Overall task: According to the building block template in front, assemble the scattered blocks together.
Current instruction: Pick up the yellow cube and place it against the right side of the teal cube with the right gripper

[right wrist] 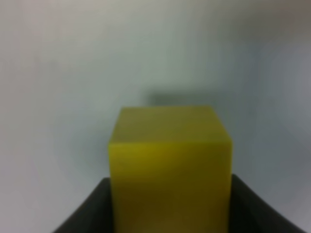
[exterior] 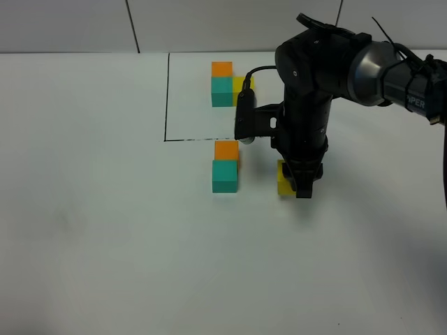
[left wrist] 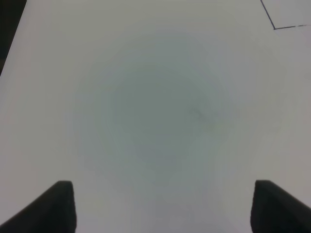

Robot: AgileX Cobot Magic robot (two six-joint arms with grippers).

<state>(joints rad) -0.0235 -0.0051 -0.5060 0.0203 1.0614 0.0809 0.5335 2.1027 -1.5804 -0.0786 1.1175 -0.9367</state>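
Observation:
The building block template (exterior: pixel 223 87) is an orange, teal and yellow trio inside a thin black frame at the back. Of the scattered blocks, the orange cube (exterior: pixel 226 150) touches the teal cube (exterior: pixel 225 176) just in front of the frame line. The yellow cube (exterior: pixel 283 183) is apart, to their right. My right gripper (exterior: pixel 297 185) is shut on it, low at the table. In the right wrist view the yellow cube (right wrist: pixel 170 165) fills the gap between the dark fingers (right wrist: pixel 87 213). My left gripper (left wrist: pixel 163 208) is open and empty over bare table, out of the exterior view.
The white table (exterior: pixel 105 230) spreads wide around the blocks. The black frame line (exterior: pixel 167 98) runs down the template's left side, and its corner shows in the left wrist view (left wrist: pixel 286 26). The right arm (exterior: pixel 314 91) hides the frame's right part.

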